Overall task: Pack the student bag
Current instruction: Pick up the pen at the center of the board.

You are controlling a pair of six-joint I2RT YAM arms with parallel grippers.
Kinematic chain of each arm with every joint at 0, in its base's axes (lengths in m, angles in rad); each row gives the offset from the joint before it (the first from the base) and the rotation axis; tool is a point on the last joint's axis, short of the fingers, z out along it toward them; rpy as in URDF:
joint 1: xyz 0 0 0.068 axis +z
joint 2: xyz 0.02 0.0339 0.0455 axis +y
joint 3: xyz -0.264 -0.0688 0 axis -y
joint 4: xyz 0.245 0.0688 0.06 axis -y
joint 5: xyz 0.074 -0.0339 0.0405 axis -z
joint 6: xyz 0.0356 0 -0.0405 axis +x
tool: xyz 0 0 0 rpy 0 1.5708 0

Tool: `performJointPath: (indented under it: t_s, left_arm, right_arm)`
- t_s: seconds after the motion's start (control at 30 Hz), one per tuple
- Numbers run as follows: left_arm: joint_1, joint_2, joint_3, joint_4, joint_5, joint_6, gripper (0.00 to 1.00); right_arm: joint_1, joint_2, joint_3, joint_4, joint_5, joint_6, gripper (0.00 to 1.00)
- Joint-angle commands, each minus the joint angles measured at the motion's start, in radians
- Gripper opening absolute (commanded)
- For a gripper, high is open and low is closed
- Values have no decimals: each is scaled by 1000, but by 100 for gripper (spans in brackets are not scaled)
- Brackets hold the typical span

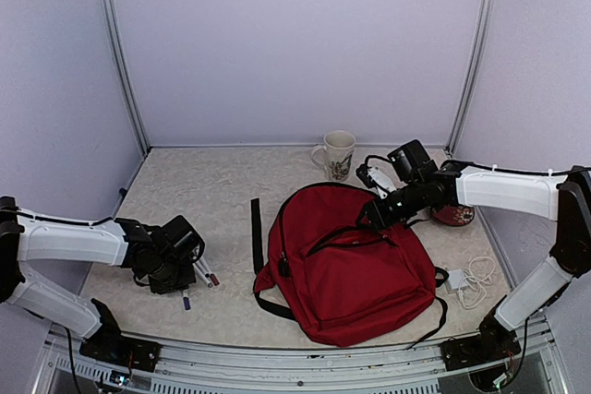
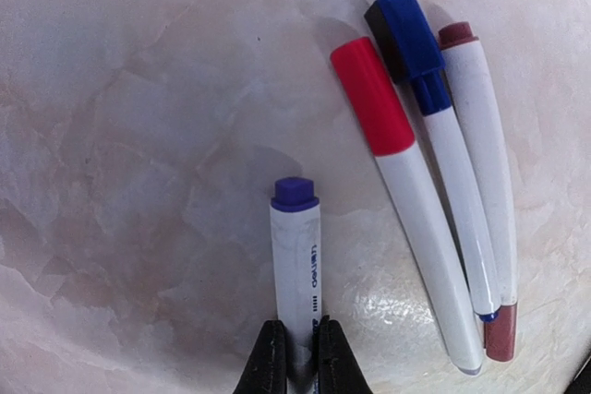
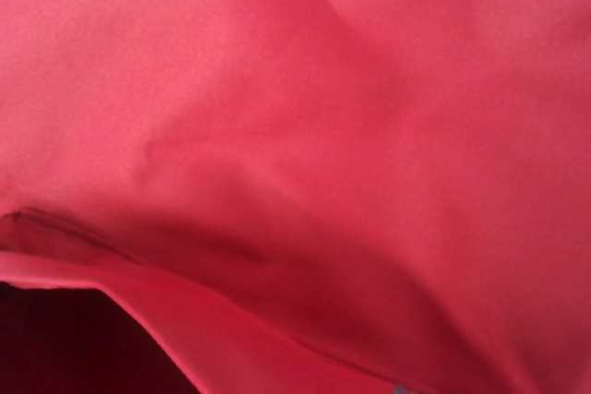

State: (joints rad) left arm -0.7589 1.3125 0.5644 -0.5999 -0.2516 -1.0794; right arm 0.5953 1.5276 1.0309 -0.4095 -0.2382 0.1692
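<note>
The student bag [image 1: 355, 269], a dark red backpack with black straps, lies in the middle of the table. My left gripper [image 2: 297, 357] is shut on the middle of a white marker with a purple cap [image 2: 295, 251], low at the table surface; in the top view the gripper [image 1: 185, 285] is far left of the bag. My right gripper [image 1: 369, 219] is at the bag's front pocket opening. Its wrist view shows only red bag fabric [image 3: 323, 136] with a dark opening at the lower left, and its fingers are hidden.
Three more markers lie beside the held one: red-capped [image 2: 397, 182], blue-capped [image 2: 443, 145] and maroon-capped [image 2: 485, 182]. A mug [image 1: 337, 154] stands behind the bag. A white charger and cable [image 1: 469, 279] and a red round object [image 1: 455, 216] lie to its right. A black strap [image 1: 256, 232] lies to its left.
</note>
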Motion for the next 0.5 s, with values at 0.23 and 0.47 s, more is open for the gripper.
performJointPath:
  t_s: [0.23,0.47]
  left_arm:
    - [-26,-84,79,-140,-34,-22,0]
    - [-140,-109,224,-105,-174,60,0]
  right_arm:
    - [8,-65,20,23,-92,-2,44]
    - [8,-104,15,148,-241,36,44]
